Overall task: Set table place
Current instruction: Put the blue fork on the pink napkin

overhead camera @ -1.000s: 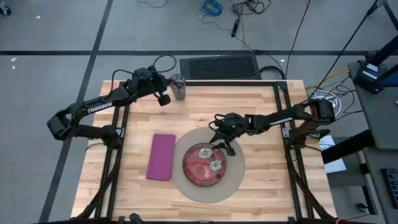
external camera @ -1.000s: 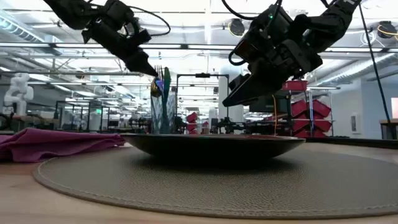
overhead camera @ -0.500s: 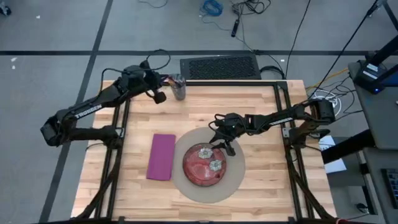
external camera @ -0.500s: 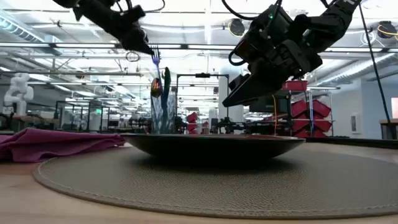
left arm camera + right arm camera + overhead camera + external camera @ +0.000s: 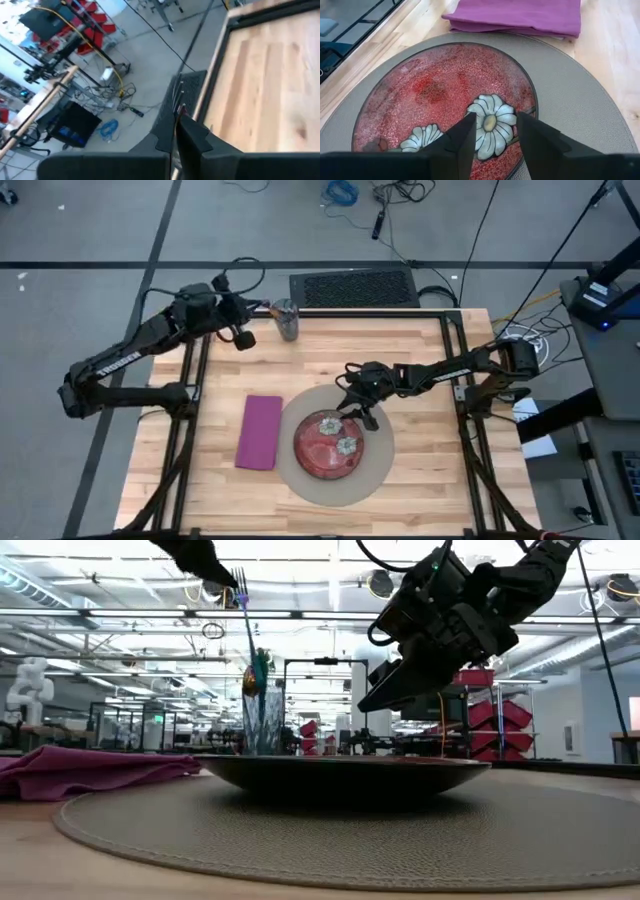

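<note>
High: left tool [image 5: 246, 307] at far-left worktop [image 5: 420, 470] corner beside the cutlery cup [image 5: 288, 321]; red plate [image 5: 329, 445] on round mat [image 5: 375, 470], purple napkin [image 5: 260, 432] just left.
Low: left tool pinching a fork [image 5: 243, 600] above the cup.
Right wrist: right tool [image 5: 495, 132] spread, hovering over plate.

Red daisy-patterned plate [image 5: 445, 95], purple napkin [image 5: 517, 15]

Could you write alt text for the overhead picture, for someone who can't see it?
A red plate sits on a round mat on a wooden table, a purple napkin beside it. The right gripper hovers at the plate's edge; the left gripper is near a cutlery glass.
</note>
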